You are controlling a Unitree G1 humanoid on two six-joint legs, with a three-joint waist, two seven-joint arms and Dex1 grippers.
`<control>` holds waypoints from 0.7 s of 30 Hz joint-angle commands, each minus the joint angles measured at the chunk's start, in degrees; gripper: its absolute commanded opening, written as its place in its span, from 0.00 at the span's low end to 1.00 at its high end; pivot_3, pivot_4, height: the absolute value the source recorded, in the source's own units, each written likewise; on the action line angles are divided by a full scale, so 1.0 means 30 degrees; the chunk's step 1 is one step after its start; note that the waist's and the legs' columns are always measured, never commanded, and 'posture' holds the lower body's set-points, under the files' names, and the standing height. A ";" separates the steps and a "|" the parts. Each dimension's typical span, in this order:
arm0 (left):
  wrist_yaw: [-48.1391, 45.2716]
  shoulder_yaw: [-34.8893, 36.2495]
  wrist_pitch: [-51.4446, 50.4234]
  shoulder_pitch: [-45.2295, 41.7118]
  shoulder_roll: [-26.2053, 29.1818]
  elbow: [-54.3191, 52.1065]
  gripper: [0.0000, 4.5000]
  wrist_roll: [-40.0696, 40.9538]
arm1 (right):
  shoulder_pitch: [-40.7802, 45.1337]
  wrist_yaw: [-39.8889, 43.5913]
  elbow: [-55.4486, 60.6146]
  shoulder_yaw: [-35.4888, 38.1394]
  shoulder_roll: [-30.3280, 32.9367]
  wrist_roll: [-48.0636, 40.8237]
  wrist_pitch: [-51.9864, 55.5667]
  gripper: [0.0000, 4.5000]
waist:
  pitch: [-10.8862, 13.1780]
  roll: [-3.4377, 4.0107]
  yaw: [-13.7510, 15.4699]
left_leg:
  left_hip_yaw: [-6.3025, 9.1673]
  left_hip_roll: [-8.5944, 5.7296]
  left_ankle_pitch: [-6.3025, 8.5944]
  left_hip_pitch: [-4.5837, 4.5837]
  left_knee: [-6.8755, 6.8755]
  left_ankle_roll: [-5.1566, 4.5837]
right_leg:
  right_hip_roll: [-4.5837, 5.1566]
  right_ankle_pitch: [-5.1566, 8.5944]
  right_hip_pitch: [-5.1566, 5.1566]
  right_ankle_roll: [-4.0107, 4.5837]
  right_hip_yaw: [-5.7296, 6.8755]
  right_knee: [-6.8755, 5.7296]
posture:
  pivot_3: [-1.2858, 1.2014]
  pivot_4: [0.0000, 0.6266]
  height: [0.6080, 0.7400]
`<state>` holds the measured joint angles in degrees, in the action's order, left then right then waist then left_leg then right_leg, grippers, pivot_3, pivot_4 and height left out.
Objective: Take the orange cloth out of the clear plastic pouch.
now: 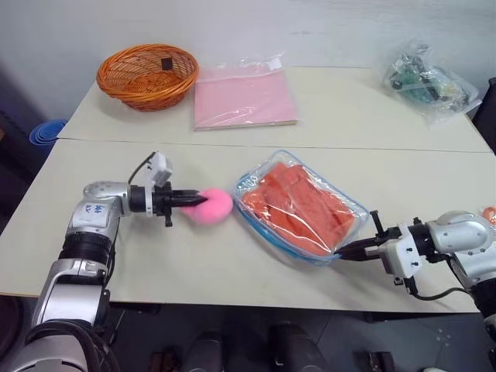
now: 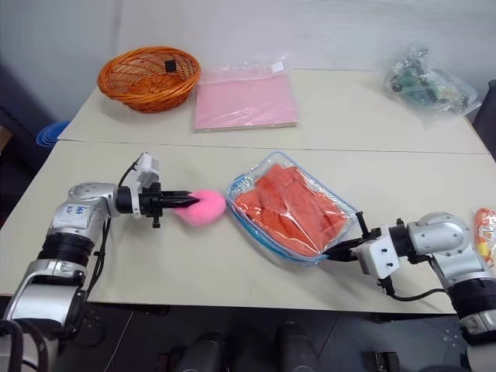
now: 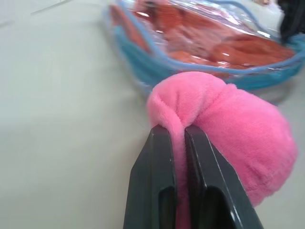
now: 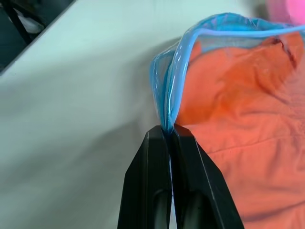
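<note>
The left gripper [image 1: 195, 201] is closed almost fully, and its 2 black fingers [image 3: 157, 191] pinch a fold of the fluffy pink pom-pom [image 1: 212, 205]. The pom-pom lies just beside the left end of the clear plastic pouch [image 1: 298, 206], at its blue edging. The right gripper [image 1: 346, 249] is shut tight on the blue edge of the pouch at the corner nearest to the robot's right side; in the right wrist view the 2 fingers [image 4: 152, 191] squeeze the thin blue seam between them.

The pouch lies flat on the near table [image 1: 194, 263], between the 2 grippers. Inside it is the orange cloth [image 1: 298, 208], folded and wrinkly, filling most of the pouch. The cloth is completely inside; I cannot tell how far the zipper is open.

On the far table, well apart from the grippers, stands an orange wicker basket [image 1: 147, 76] with a small dark thing [image 1: 165, 63] at its inner wall. Just beside the basket lies a clear sleeve with a pink sheet [image 1: 245, 96]. At the far right corner lies a clear bag of green and dark parts [image 1: 428, 82]. Only the pom-pom stands between the grippers and the pouch.
</note>
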<state>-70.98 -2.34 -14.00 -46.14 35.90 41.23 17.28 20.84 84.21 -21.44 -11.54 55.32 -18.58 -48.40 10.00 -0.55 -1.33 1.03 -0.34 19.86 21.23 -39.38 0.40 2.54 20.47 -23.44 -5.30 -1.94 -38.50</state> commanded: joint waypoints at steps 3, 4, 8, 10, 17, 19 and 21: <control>0.1704 0.0751 0.2047 -0.1679 -0.0063 0.3492 0.00 -0.1263 | -0.0616 0.1253 -0.0174 0.0830 0.0862 -0.0778 -0.0900 0.00 | 0.0001 -0.0001 -0.0024 | -0.0004 -0.0001 0.0000 -0.0002 -0.0004 0.0000 | -0.0001 0.0000 0.0001 0.0000 0.0001 -0.0006 | 0.52 0.24 1.00; 0.1644 0.0771 0.2191 -0.1787 -0.0114 0.3732 0.00 -0.1299 | -0.0636 0.1173 -0.0420 0.0952 0.0876 -0.0727 -0.0918 0.00 | 0.0001 -0.0002 -0.0053 | -0.0004 -0.0001 0.0000 -0.0004 -0.0005 0.0000 | -0.0001 0.0000 -0.0001 0.0000 -0.0002 -0.0011 | 0.52 0.24 1.00; 0.0477 0.0874 0.1857 -0.1314 0.0053 0.3151 0.00 -0.0928 | -0.0456 -0.0414 -0.1287 0.1623 0.0681 -0.0012 -0.0022 0.00 | 0.0002 -0.0003 -0.0079 | -0.0010 0.0000 -0.0001 -0.0001 -0.0004 0.0001 | -0.0001 0.0000 -0.0021 0.0000 -0.0008 -0.0031 | 0.52 0.24 1.00; -0.0318 0.0990 0.1303 -0.0566 0.0335 0.1983 0.07 -0.0544 | -0.0499 -0.1008 -0.1287 0.1959 0.0720 -0.0035 0.1442 0.00 | 0.0002 -0.0003 -0.0080 | -0.0009 0.0001 -0.0001 -0.0001 -0.0005 0.0002 | 0.0000 0.0000 -0.0021 0.0000 -0.0010 -0.0040 | 0.52 0.24 1.00; 0.0684 0.2675 -0.0180 0.4062 0.1476 -0.5143 0.52 0.0615 | -0.1289 -0.3155 -0.1912 0.4618 0.1755 0.0578 0.3154 0.47 | 0.0001 0.0001 0.0005 | -0.0012 0.0010 -0.0001 0.0000 0.0017 0.0004 | 0.0003 0.0000 -0.0042 0.0001 -0.0037 -0.0044 | 0.52 0.24 1.00; 0.1291 0.3398 -0.0100 0.5019 0.1710 -0.5983 0.66 0.0743 | -0.2195 -0.3703 -0.1015 0.5839 0.2294 0.0193 0.4047 0.62 | 0.0001 0.0002 0.0134 | -0.0002 0.0008 -0.0001 -0.0001 0.0005 0.0003 | 0.0010 0.0000 -0.0015 0.0001 -0.0026 -0.0034 | 0.52 0.24 1.00; 0.1197 0.3896 0.0628 0.5802 0.2154 -0.5926 0.78 0.0635 | -0.3530 -0.4180 0.1321 0.7124 0.2661 -0.1031 0.6141 0.77 | 0.0001 0.0002 0.0210 | -0.0004 0.0005 0.0003 -0.0004 0.0007 -0.0003 | 0.0010 0.0001 -0.0014 0.0001 -0.0030 -0.0031 | 0.52 0.24 1.00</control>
<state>-67.66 7.01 -13.84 -29.39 41.05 24.83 18.31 11.35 72.99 -22.61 6.12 61.84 -18.37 -33.52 10.00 -0.55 -0.70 1.02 -0.33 19.87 21.22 -39.30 0.39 2.57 20.47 -23.50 -5.30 -2.03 -38.58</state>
